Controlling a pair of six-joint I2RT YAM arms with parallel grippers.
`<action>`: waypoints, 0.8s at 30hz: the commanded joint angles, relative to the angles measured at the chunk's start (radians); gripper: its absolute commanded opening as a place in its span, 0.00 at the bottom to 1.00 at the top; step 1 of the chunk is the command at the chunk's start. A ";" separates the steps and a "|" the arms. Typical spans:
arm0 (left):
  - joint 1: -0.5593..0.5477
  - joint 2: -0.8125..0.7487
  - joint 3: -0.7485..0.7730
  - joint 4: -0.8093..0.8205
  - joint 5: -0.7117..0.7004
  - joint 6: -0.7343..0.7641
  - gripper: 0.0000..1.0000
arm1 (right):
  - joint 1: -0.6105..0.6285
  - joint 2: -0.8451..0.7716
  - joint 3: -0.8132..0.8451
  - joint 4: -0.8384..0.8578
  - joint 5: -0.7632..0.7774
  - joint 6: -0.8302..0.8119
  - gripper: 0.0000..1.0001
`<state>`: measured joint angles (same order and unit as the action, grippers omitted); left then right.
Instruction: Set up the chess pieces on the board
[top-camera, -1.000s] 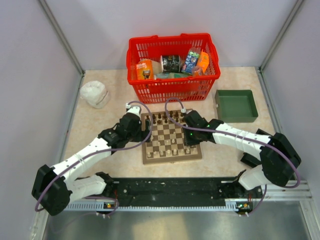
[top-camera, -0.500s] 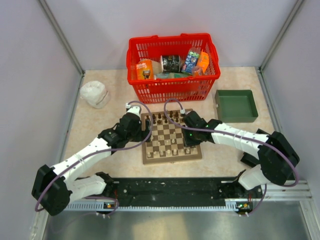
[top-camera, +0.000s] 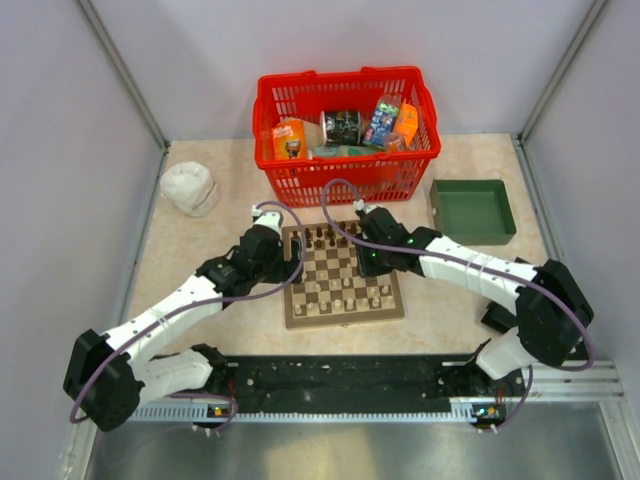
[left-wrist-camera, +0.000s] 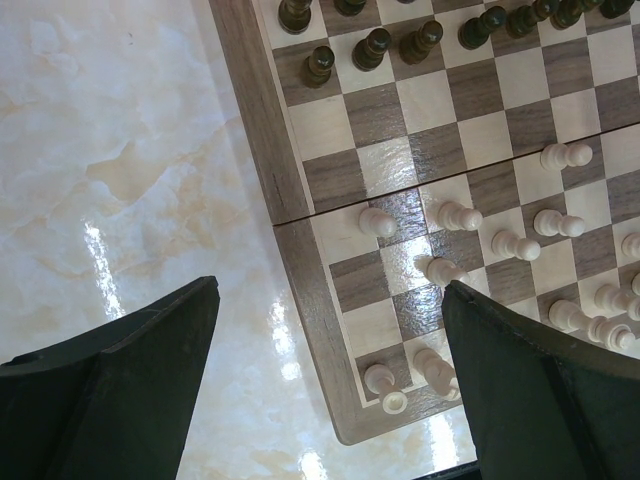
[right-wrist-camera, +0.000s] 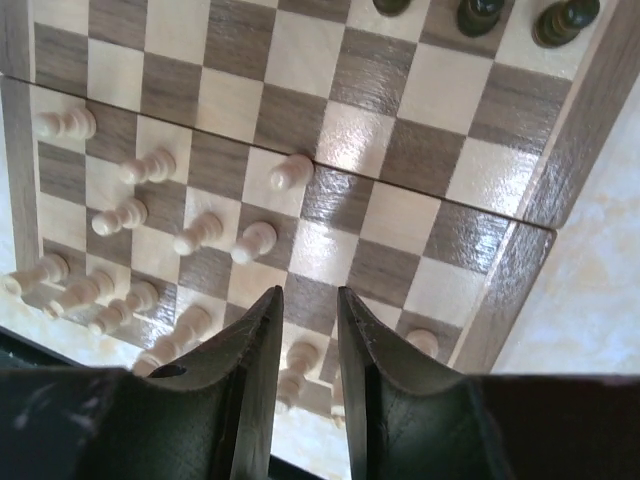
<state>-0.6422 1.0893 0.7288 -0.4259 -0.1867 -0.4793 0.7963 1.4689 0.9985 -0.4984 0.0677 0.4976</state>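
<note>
**One pair pinched narrow, one spread wide**

The right jaws stand almost together, with only a narrow slit between them and nothing in it. In the right wrist view they hang above the pale chess pieces (right-wrist-camera: 255, 240) at the lower left of the frame. The left jaws are spread wide and hold nothing, hovering where the board (left-wrist-camera: 255, 130) meets the desk (left-wrist-camera: 120, 150).

In the top view the board lies at the middle of the frame. The dark chess pieces (top-camera: 320, 240) are ranked along its upper edge, and the pale ones sit over the lower rows, not all in line.

The figures look light, stiff and smoothly turned, so they are likely to tip or slip. Each is probably best pinched at the narrow neck below its head, from straight above.

Beyond the board stand a red basket (top-camera: 340, 182) and a green tray (top-camera: 472, 208).
</note>
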 joint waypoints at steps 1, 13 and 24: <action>0.006 -0.009 0.006 0.026 -0.003 0.005 0.99 | 0.012 0.063 0.069 0.063 0.012 -0.019 0.30; 0.007 -0.020 0.004 0.010 -0.022 0.008 0.99 | 0.011 0.172 0.163 0.100 0.003 -0.037 0.35; 0.010 -0.020 -0.002 0.015 -0.023 0.011 0.99 | 0.012 0.209 0.160 0.124 0.001 -0.030 0.34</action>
<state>-0.6365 1.0889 0.7288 -0.4290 -0.1989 -0.4763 0.7963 1.6650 1.1206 -0.4206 0.0654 0.4713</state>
